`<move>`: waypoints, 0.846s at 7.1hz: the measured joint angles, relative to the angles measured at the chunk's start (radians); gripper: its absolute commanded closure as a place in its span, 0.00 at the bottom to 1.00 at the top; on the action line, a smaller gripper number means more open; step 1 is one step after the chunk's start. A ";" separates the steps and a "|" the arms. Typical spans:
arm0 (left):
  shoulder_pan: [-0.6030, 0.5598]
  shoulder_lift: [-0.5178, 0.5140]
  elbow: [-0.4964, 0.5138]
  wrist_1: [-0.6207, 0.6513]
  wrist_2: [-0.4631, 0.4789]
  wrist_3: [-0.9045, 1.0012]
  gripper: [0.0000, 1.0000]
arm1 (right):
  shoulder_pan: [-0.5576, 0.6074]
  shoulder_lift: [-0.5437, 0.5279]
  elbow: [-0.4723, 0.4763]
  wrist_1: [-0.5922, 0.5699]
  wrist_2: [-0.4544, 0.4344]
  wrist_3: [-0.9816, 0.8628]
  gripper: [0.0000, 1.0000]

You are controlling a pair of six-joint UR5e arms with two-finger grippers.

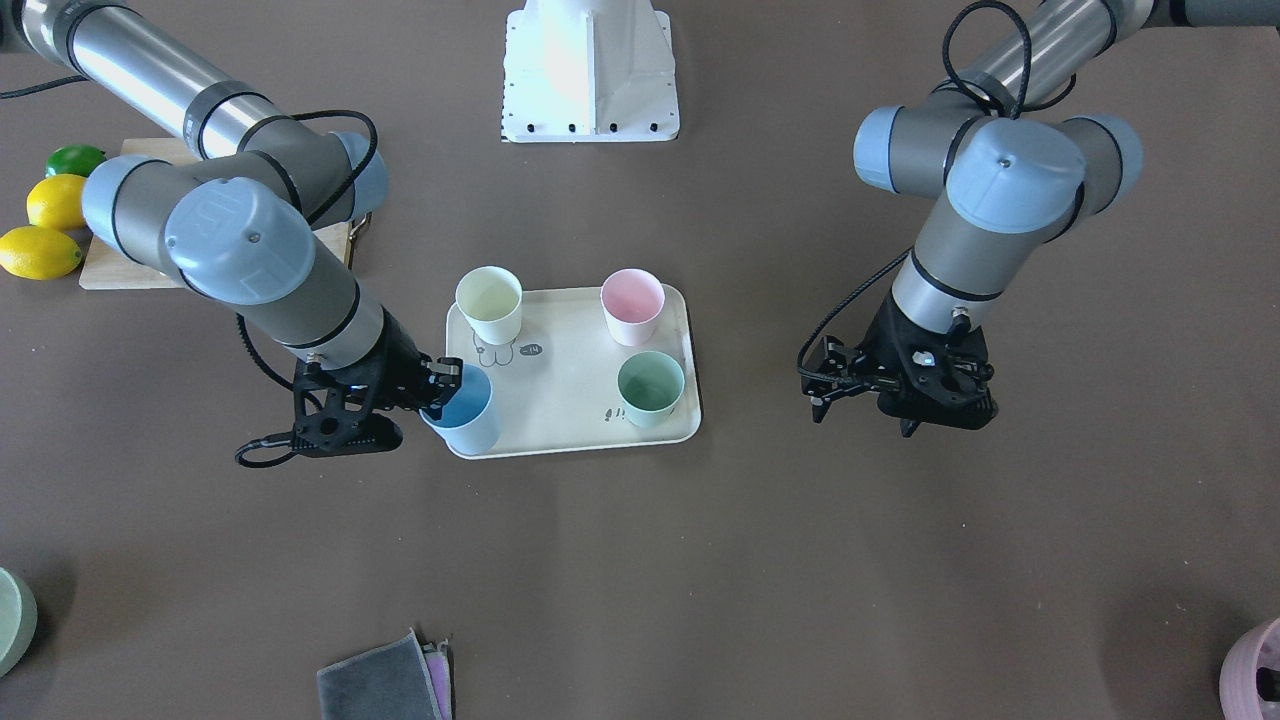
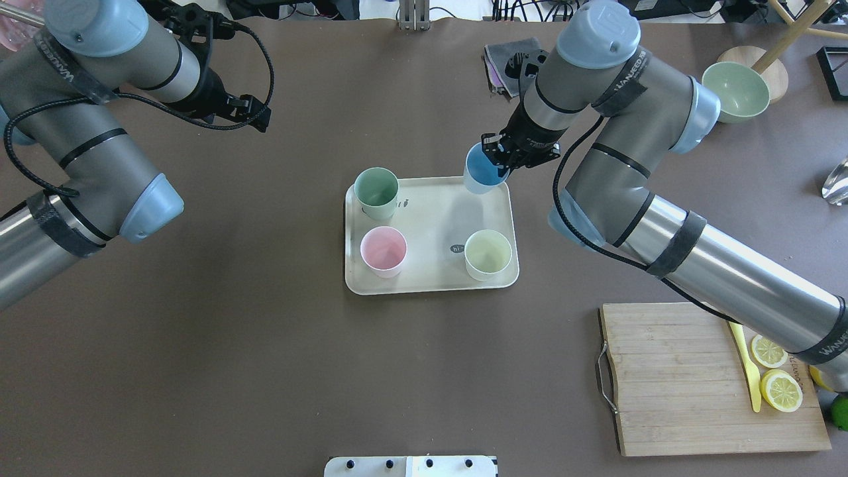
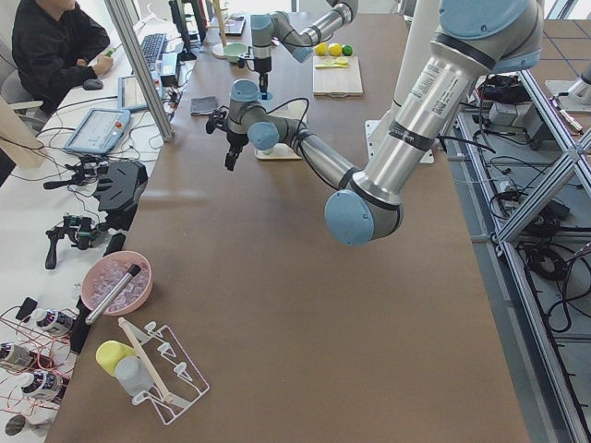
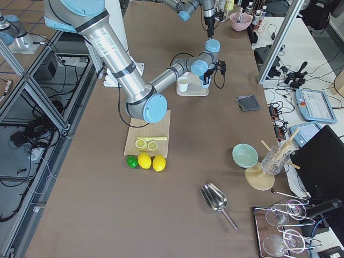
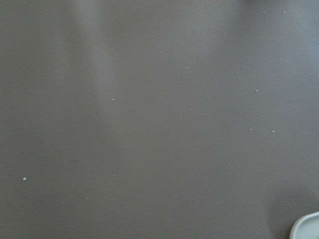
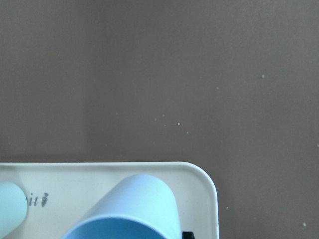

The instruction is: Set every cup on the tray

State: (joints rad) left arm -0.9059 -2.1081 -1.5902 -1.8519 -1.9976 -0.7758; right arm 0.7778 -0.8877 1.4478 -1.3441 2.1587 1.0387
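right gripper (image 1: 443, 390) clamps the light blue cup (image 1: 470, 418) at the tray (image 1: 560, 400) corner.

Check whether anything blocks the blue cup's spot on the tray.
Nothing visible does. The right gripper holds the blue cup at the tray's free corner; the yellow cup, pink cup and green cup fill the other corners, apart from it.

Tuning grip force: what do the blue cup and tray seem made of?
The blue cup looks like matte plastic or a similar composite: thin wall, even colour, no gloss. The tray looks like matte cream plastic too: moulded rounded rim, printed drawing. Looks alone leave both uncertain.
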 measured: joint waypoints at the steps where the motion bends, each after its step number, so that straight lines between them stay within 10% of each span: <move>1: -0.006 0.014 -0.004 -0.001 0.001 0.007 0.02 | -0.015 0.002 -0.007 0.001 -0.008 0.002 0.01; 6: -0.054 0.066 -0.054 -0.006 0.000 0.049 0.02 | -0.003 0.020 -0.020 0.007 -0.007 0.047 0.00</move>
State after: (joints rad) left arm -0.9604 -2.0423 -1.6440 -1.8581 -1.9976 -0.7270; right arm 0.7749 -0.8680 1.4278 -1.3372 2.1512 1.0861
